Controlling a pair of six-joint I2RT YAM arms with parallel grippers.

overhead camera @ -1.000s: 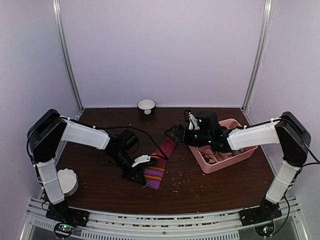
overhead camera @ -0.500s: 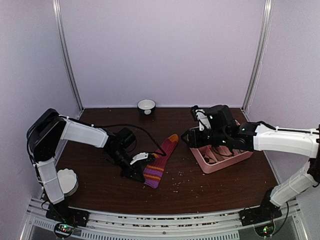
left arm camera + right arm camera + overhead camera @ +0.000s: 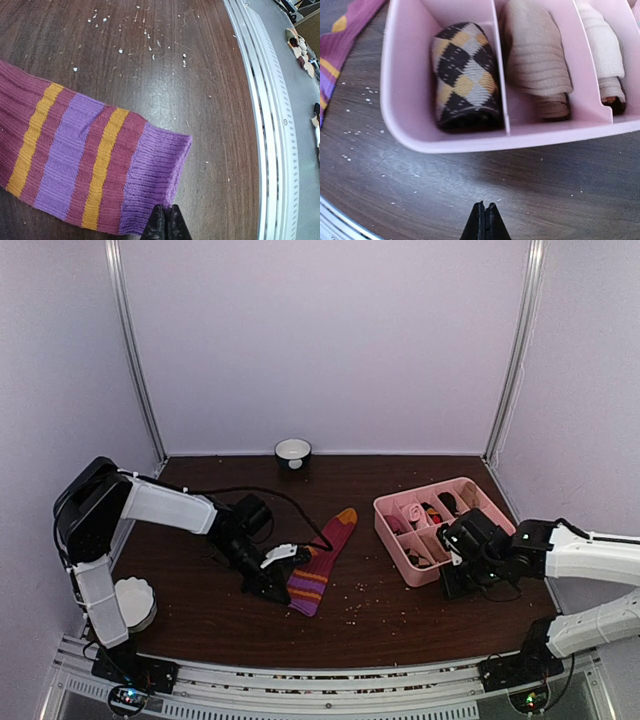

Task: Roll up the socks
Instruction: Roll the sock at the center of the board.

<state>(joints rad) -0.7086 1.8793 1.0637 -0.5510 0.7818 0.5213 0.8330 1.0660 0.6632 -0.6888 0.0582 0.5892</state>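
One of the socks, dark red with purple and orange stripes, lies flat and stretched out at the table's middle; its orange toe points to the back. No other loose sock shows. The purple cuff shows in the lower middle of the left wrist view. My left gripper is shut, its tips touching the cuff's near corner, with no fabric visible between them. My right gripper is shut and empty. It hovers low over bare wood just in front of the pink tray, well to the right of the sock.
The pink divided tray at the right holds several small rolled socks, among them an argyle roll. A small bowl stands at the back. A white round object sits near the left arm's base. Crumbs dot the wood.
My right arm pulled back from the sock's toe, across the tray, to the tray's near side, and its jaws closed. The toe now lies uncovered. The left arm stayed put.
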